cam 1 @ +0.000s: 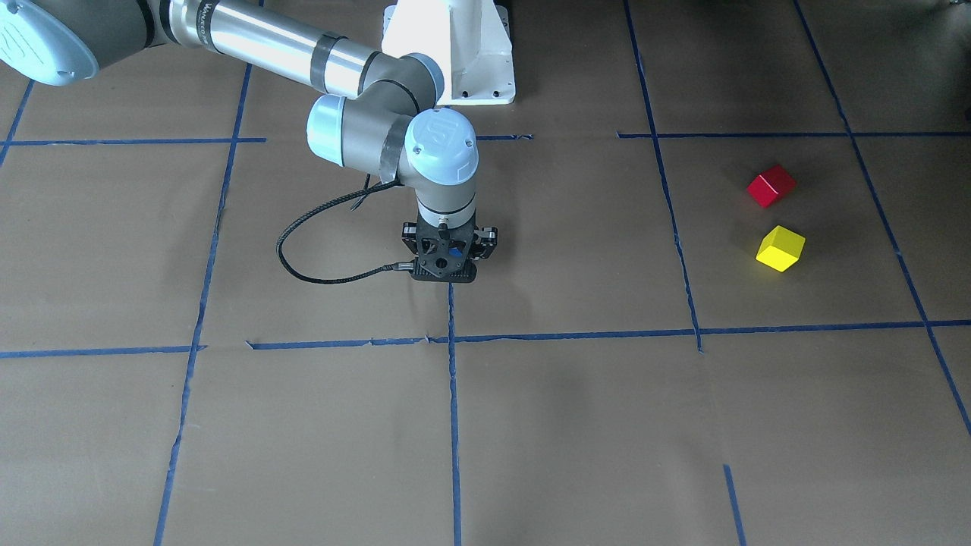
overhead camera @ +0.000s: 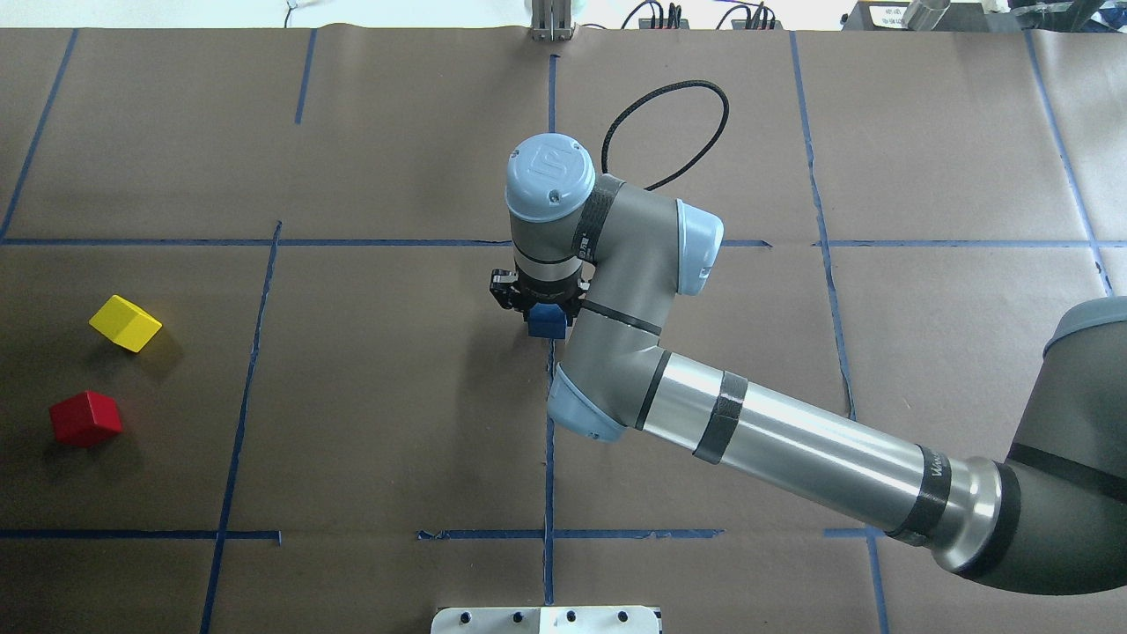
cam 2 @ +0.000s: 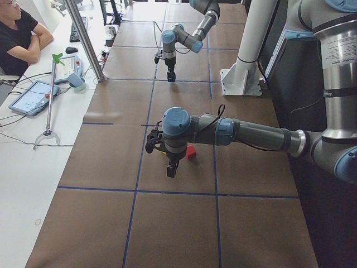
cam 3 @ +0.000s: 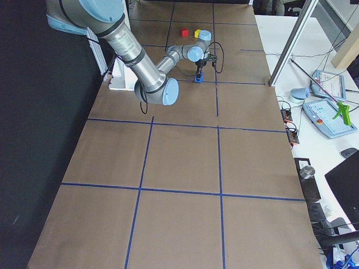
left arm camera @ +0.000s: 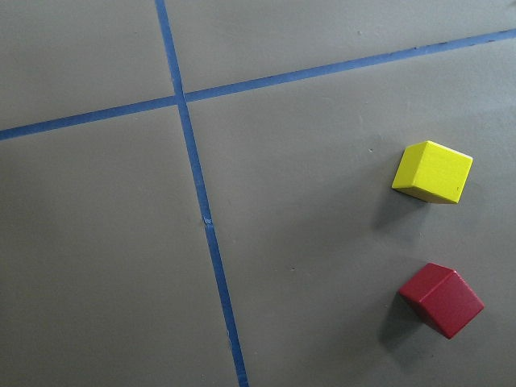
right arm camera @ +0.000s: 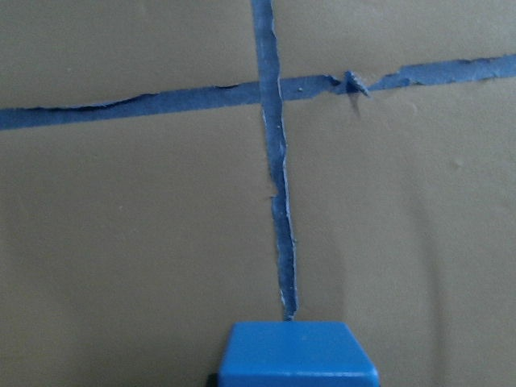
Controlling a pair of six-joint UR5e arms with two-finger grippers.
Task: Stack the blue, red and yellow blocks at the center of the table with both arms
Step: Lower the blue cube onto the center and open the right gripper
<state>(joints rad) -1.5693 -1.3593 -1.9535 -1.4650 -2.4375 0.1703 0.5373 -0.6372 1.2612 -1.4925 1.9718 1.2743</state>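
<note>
My right gripper [cam 1: 447, 265] points straight down at the table's middle, shut on the blue block [overhead camera: 547, 322]. It holds the block low over the centre tape line. The block also shows at the bottom of the right wrist view [right arm camera: 300, 353]. I cannot tell whether it touches the paper. The red block [overhead camera: 85, 417] and the yellow block [overhead camera: 126, 322] lie close together on the robot's left side of the table, apart from each other. The left wrist view looks down on both from well above, yellow [left arm camera: 432, 172] and red [left arm camera: 442, 299]. My left gripper [cam 2: 172, 170] shows only in the exterior left view, so I cannot tell whether it is open or shut.
Brown paper with a blue tape grid [cam 1: 453, 394] covers the table. The white robot base [cam 1: 449, 53] stands at the robot's edge. A black cable [cam 1: 303, 258] loops beside the right wrist. An operator [cam 2: 17, 33] sits at a side desk with tablets.
</note>
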